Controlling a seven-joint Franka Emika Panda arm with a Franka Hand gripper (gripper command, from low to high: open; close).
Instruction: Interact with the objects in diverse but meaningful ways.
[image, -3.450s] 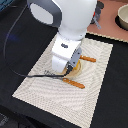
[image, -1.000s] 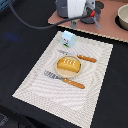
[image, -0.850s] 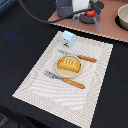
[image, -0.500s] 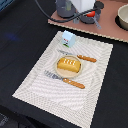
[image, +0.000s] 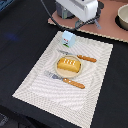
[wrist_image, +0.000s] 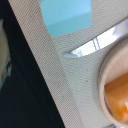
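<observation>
A golden-yellow bread loaf (image: 68, 63) lies on the round tan plate (image: 58, 70) in the middle of the beige placemat (image: 45, 95). A pale-blue carton (image: 67, 37) stands upright at the mat's far edge. My gripper (image: 84, 23) hangs above and just behind the carton, mostly hidden under the white arm, so its jaws cannot be read. A cream bowl (image: 122, 17) sits at the far right corner. In the wrist view the carton (wrist_image: 67, 15) shows from above, with the bread loaf (wrist_image: 119, 97) at the edge. A fingertip shows at the left edge of that view.
An orange-handled knife (image: 80, 57) lies behind the plate and an orange-handled fork (image: 67, 80) in front of it. The knife blade (wrist_image: 95, 45) shows in the wrist view. A brown board (image: 102, 29) lies behind the placemat on the dark table.
The arm, low over the plate a moment ago, has risen and drawn back to the far edge.
</observation>
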